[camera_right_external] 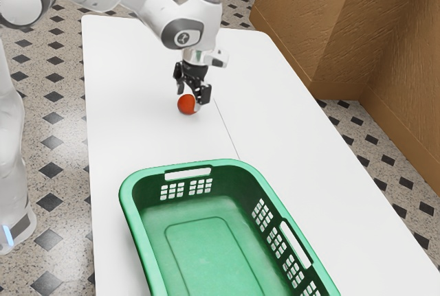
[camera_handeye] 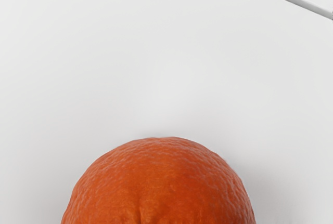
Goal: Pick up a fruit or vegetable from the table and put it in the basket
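My gripper (camera_right_external: 190, 99) is low over the table (camera_right_external: 130, 131), its two fingers spread apart. Right at its fingertips is a round orange fruit (camera_right_external: 185, 106); one finger overlaps its side toward the exterior view's right, and the other comes down by its upper left edge, its tip partly hidden. In the wrist view the orange (camera_handeye: 158, 185) looms large at the lower edge, its dimpled skin facing the camera. The green basket (camera_right_external: 130, 207) stands on the table nearer the exterior camera, with nothing seen inside it.
The basket's raised rim and slotted walls lie between the exterior camera and the orange. A thin seam (camera_right_external: 227, 128) crosses the tabletop beside the orange. Brown wooden panels (camera_right_external: 330, 21) rise beyond the table at the exterior view's upper right.
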Robot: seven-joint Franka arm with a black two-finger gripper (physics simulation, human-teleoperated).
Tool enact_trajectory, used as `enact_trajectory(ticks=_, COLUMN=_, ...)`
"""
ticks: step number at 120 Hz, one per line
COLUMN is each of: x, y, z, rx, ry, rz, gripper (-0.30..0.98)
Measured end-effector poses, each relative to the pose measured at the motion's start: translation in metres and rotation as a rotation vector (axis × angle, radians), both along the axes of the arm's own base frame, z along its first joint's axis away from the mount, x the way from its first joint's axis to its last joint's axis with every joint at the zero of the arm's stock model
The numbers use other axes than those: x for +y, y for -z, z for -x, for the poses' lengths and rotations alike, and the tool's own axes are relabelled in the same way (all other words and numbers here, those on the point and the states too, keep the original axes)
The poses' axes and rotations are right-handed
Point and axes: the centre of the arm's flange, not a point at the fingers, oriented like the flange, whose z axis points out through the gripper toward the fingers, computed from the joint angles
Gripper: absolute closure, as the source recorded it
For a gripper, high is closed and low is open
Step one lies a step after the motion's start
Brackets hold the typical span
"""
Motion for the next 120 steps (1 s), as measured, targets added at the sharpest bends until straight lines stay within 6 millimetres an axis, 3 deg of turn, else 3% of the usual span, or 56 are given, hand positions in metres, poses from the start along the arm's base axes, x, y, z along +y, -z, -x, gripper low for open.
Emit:
enact_trajectory(ticks=40, x=0.003, y=0.024, z=-0.006, rx=0.032, ry=0.043, rz=0.009, gripper=0.03)
enact_trajectory(ticks=68, x=0.008, y=0.026, z=-0.006, rx=0.022, ry=0.056, rz=0.009, gripper=0.09)
enact_trajectory(ticks=96, x=0.007, y=0.021, z=-0.009, rx=-0.001, ry=0.052, rz=0.021, gripper=0.36)
enact_trajectory(ticks=102, x=0.005, y=0.012, z=-0.009, rx=-0.02, ry=0.055, rz=0.02, gripper=0.38)
enact_trajectory(ticks=109, x=-0.011, y=-0.019, z=-0.011, rx=-0.084, ry=0.086, rz=0.017, gripper=0.34)
enact_trajectory(ticks=114, x=-0.04, y=-0.048, z=-0.017, rx=-0.142, ry=0.144, rz=0.016, gripper=0.33)
enact_trajectory(ticks=120, x=-0.091, y=-0.079, z=-0.025, rx=-0.204, ry=0.24, rz=0.021, gripper=0.33)
